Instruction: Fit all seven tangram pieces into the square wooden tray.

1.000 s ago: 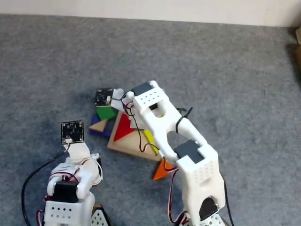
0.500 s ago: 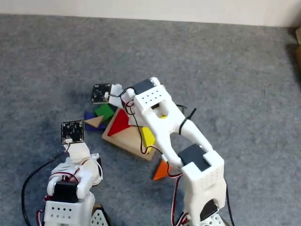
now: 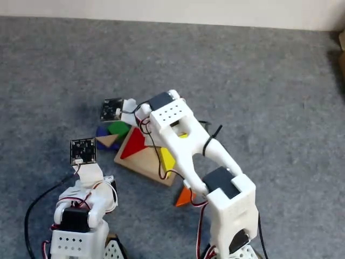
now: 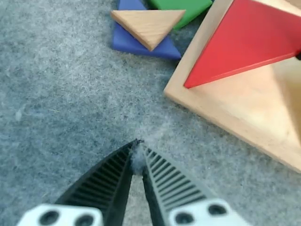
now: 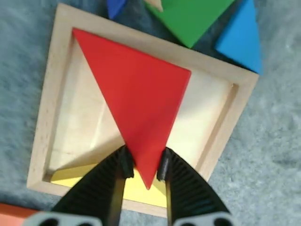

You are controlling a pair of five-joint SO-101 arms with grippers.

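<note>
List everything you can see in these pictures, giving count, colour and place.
tray: 1, pale wood, on carpet
red triangle: 1, red, in tray
yellow piece: 1, yellow, in tray
orange triangle: 1, orange, carpet beside tray
green piece: 1, green, carpet beside tray
light blue triangle: 1, beside green piece
dark blue piece: 1, on carpet
wooden triangle: 1, atop dark blue piece
carpet: 1, grey
left arm: 1, white, jaws shut over carpet
right arm: 1, white, jaws gripping red triangle's corner
</note>
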